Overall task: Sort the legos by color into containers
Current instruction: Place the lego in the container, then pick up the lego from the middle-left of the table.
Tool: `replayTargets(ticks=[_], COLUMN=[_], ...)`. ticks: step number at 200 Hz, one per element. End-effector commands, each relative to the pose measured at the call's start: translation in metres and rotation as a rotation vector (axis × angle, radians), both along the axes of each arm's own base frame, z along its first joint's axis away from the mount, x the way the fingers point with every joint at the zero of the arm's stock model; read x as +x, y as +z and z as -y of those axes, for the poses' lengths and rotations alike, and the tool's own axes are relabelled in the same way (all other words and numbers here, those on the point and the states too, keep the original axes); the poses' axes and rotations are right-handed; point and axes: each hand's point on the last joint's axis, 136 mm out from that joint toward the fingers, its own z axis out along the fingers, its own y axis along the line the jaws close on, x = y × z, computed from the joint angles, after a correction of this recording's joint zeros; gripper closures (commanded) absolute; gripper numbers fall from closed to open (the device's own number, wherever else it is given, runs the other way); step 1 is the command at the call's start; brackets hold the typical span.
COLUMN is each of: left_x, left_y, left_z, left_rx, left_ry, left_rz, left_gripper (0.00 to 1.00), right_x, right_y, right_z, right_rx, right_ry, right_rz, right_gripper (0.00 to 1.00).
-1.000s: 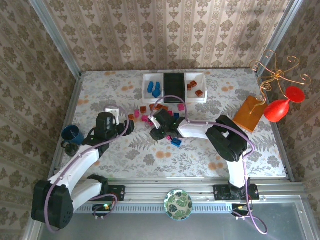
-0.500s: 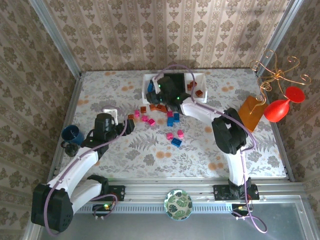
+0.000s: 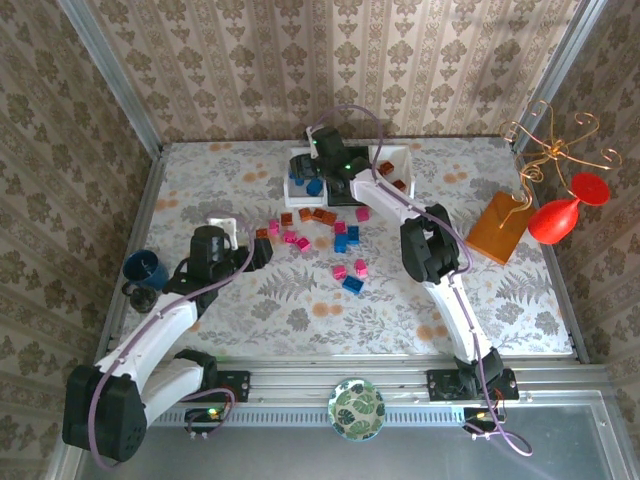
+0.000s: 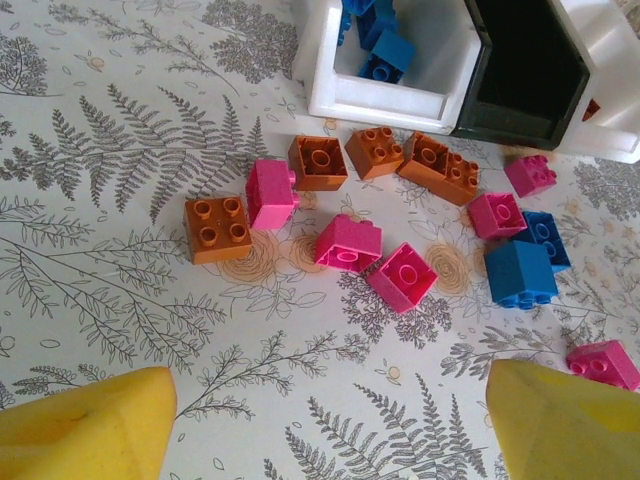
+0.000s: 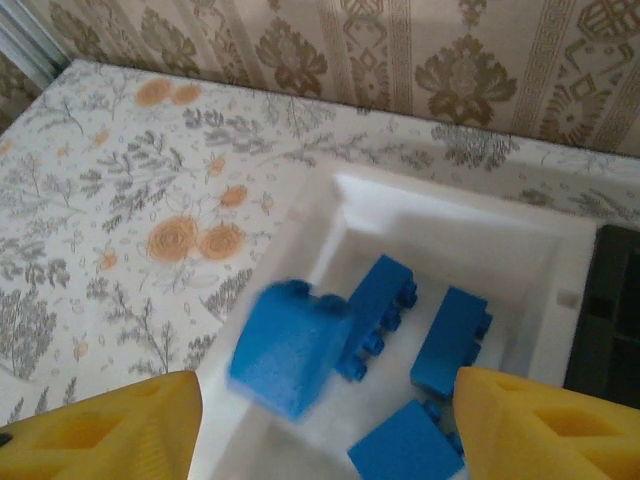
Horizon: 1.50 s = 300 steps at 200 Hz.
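Seemingly loose, blue lego btwn right tool jaws, over tray

In the right wrist view, a blue brick is blurred over the white tray's left rim; whether it touches the tray cannot be told. The black tray is cut off at the right edge. The right fingers, and in the left wrist view the left fingers, run off the bottom edge.

Three trays in row, far side; loose bricks scattered before them.
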Motion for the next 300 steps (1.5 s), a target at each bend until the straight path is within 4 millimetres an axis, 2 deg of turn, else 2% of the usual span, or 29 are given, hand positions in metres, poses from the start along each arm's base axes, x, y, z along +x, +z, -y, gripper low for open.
replayTargets(ticks=[1,18,22,44,79,105,126,154,202,239,281,300], left_x=[0.006,0.014,0.017,0.036,0.074,0.097,0.112,0.127,0.14,0.141,0.137,0.139], left_y=[-0.003,-0.01,-0.012,-0.025,-0.044,-0.059,-0.073,-0.087,-0.103,-0.115,-0.115,-0.099], left_z=[0.004,0.005,0.005,0.004,0.008,0.017,0.025,0.03,0.033,0.031,0.03,0.032], left_rx=[-0.008,0.013,0.024,0.091,0.186,0.209,0.221,0.25,0.292,0.319,0.318,0.3], left_ry=[0.008,0.015,0.019,0.038,0.038,0.023,0.006,-0.009,-0.035,-0.042,-0.037,-0.029], left_rz=[-0.013,-0.034,-0.041,-0.081,-0.139,-0.176,-0.215,-0.252,-0.293,-0.328,-0.334,-0.286], left_gripper=[0.17,0.18,0.18,0.23,0.33,0.4,0.42,0.47,0.51,0.57,0.65,0.69], right_x=[-0.036,-0.072,-0.081,-0.129,-0.192,-0.218,-0.227,-0.229,-0.231,-0.231,-0.229,-0.229], right_y=[0.057,0.062,0.068,0.059,0.03,0.011,0.003,0.002,0.002,0.001,-0.001,-0.001], right_z=[0.001,0.012,0.016,0.044,0.081,0.103,0.112,0.109,0.11,0.112,0.112,0.112], right_rx=[0.049,0.058,0.062,0.062,0.01,-0.041,-0.048,-0.022,-0.016,-0.024,-0.029,-0.03], right_ry=[0.082,0.112,0.115,0.115,0.11,0.099,0.086,0.095,0.094,0.085,0.08,0.079], right_rz=[0.042,0.038,0.044,0.016,-0.046,-0.059,-0.054,-0.051,-0.047,-0.046,-0.048,-0.048], right_gripper=[0.29,0.26,0.26,0.23,0.22,0.21,0.2,0.2,0.2,0.19,0.19,0.19])
